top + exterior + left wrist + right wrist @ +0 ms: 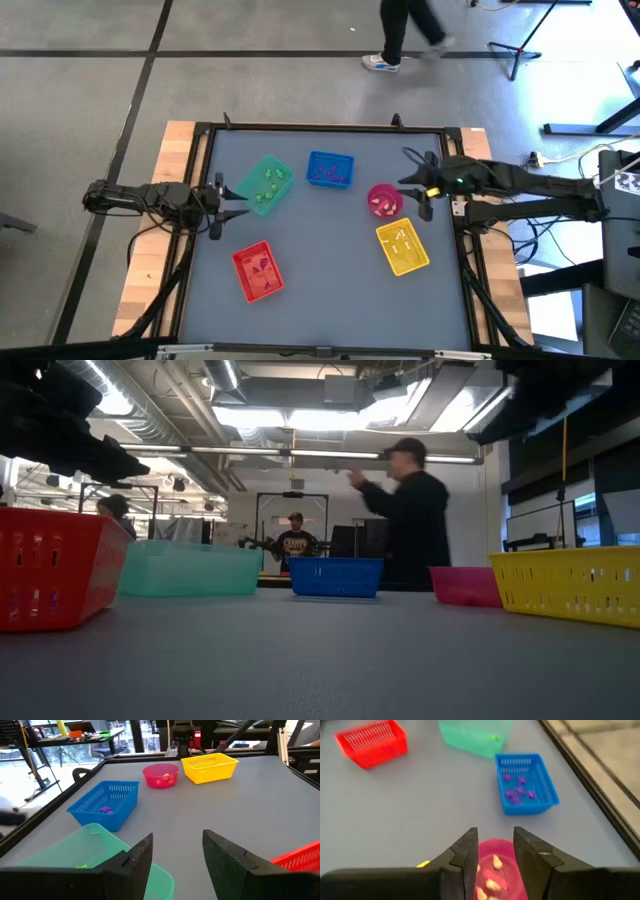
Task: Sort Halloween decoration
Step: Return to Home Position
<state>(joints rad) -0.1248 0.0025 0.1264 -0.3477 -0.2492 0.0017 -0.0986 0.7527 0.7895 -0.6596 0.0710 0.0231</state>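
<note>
My left gripper [177, 836] hangs at the table's left edge and my right gripper [495, 830] at its right edge. Both are partly open and empty, because the Halloween decoration [519, 790] already lies sorted in containers like the blue tray [527, 809] mid-table.

Across the grey table [320, 660] stand a red basket [45, 565], green tray [190, 570], blue basket [335, 576], pink bowl [465, 586] and yellow basket [570, 588]. A person [410, 520] in dark clothes stands behind.
</note>
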